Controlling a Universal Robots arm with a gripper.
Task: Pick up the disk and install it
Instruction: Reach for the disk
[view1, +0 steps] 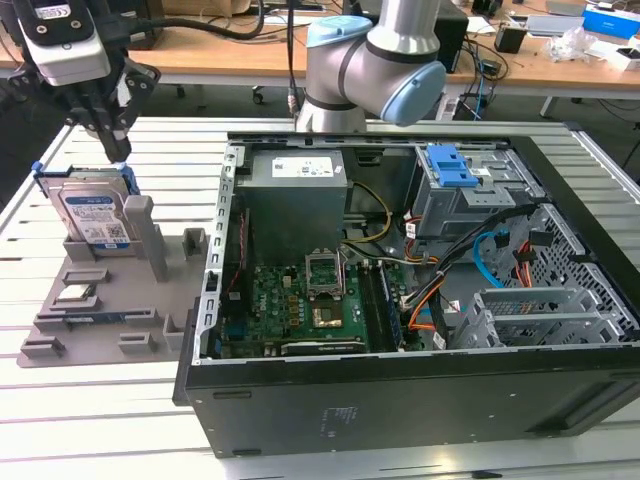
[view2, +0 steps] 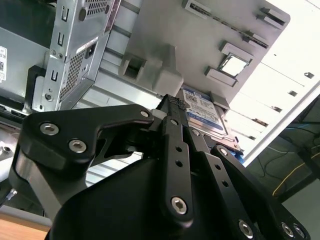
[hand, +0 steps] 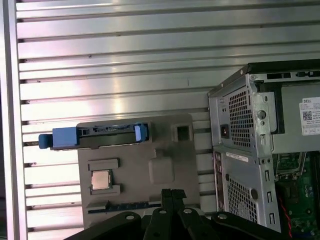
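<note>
Disk (view1: 95, 215), a flat rectangular silver metal hard drive with a white label, a blue band and barcodes, stands on edge in the exterior view, framed by a blue plastic bracket; it sits slotted into the grey plastic fixture (view1: 105, 325) on the slatted metal desk (view1: 100, 420), to the exterior view's left of the open black computer case (view1: 300, 420); the black tool (view1: 119, 152) hangs just above its top edge, fingers pressed together with nothing between them; whether it touches the bracket I cannot tell; a small square silver chip (view1: 77, 293) lies lower on the fixture, apart from the disk. In the second wrist view the disk's (view2: 204, 112) label face shows just past the tool's (view2: 172, 101) closed tip. In the first wrist view the disk (hand: 107, 134) appears edge-on, a thin blue strip along one edge of the fixture, well apart from the computer case.
</note>
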